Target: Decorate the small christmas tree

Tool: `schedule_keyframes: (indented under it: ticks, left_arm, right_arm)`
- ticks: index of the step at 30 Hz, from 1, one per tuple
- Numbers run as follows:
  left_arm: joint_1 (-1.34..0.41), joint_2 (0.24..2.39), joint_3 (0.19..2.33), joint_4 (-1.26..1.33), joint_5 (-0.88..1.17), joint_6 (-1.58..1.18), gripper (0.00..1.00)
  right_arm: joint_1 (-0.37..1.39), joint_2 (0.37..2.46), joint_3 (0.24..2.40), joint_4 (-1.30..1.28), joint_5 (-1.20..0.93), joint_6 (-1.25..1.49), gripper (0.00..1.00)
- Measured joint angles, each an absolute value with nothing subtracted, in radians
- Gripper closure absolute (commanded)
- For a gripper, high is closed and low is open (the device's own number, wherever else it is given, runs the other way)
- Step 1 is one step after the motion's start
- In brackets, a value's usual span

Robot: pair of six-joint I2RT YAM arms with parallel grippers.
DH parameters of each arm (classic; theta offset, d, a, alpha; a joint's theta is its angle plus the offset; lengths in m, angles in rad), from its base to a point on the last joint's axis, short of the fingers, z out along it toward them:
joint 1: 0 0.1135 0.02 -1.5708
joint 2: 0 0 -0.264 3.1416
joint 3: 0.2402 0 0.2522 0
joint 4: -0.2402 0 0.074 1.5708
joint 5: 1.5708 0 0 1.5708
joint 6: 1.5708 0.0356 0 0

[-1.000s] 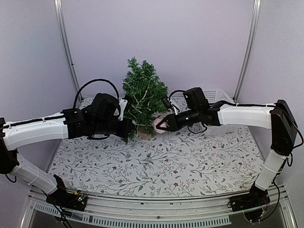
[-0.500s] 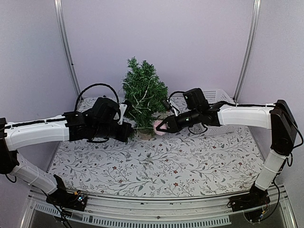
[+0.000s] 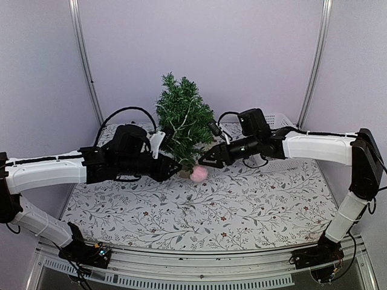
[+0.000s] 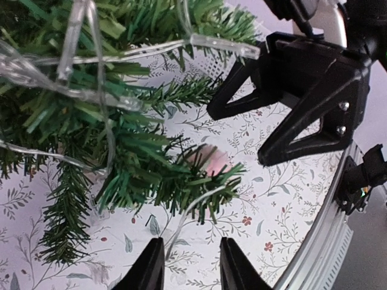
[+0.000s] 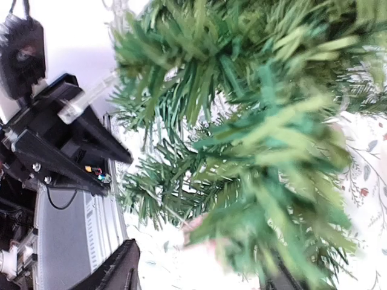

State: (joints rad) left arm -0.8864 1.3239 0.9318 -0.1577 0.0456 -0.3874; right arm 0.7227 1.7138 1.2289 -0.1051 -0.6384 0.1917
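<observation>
Where the left fingers [image 4: 152, 266] stand slightly parted, grasping nothing, a clear light wire dips toward their gap. Just right of them, the small christmas tree [image 3: 183, 124] stands upright: dark green, bristly, conical, strung with clear lights, its base mostly hidden by branches. A pink pom-pom [image 3: 198, 173] hangs from a low branch beneath the right fingers [image 4: 239, 90], which are spread wide and empty.

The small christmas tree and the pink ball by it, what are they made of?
On the small christmas tree, stiff flat green matte needles, likely plastic; the pink ball looks fuzzy-edged, probably a soft pompom, though too small to be sure.
</observation>
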Motion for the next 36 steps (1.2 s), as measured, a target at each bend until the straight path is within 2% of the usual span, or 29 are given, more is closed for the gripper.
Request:
schedule_keyframes:
  ticks: [4,9,12,16,21,29,36]
  left_arm:
    - [-0.868,1.259,0.879,-0.139,0.060,-0.395,0.40]
    - [-0.795,1.147,0.810,-0.107,0.096,-0.418,0.26]
    - [-0.712,1.091,0.774,-0.079,0.120,-0.445,0.22]
    - [-0.616,1.064,0.757,-0.059,0.134,-0.474,0.21]
    - [-0.567,1.088,0.759,-0.041,0.146,-0.485,0.21]
    - [-0.542,1.208,0.783,-0.020,0.175,-0.487,0.21]
    - [-0.532,1.269,0.806,0.026,0.204,-0.486,0.21]
  right_arm:
    - [0.697,1.657,1.193,-0.104,-0.641,0.203,0.25]
    - [0.624,1.598,1.162,-0.105,-0.647,0.233,0.26]
    - [0.527,1.568,1.156,-0.106,-0.643,0.258,0.28]
    - [0.339,1.560,1.182,-0.168,-0.582,0.273,0.32]
    - [0.197,1.630,1.348,-0.365,-0.390,0.215,0.37]
    - [0.126,1.914,1.551,-0.675,-0.124,0.079,0.40]
    - [0.119,2.046,1.566,-0.878,0.084,0.047,0.40]
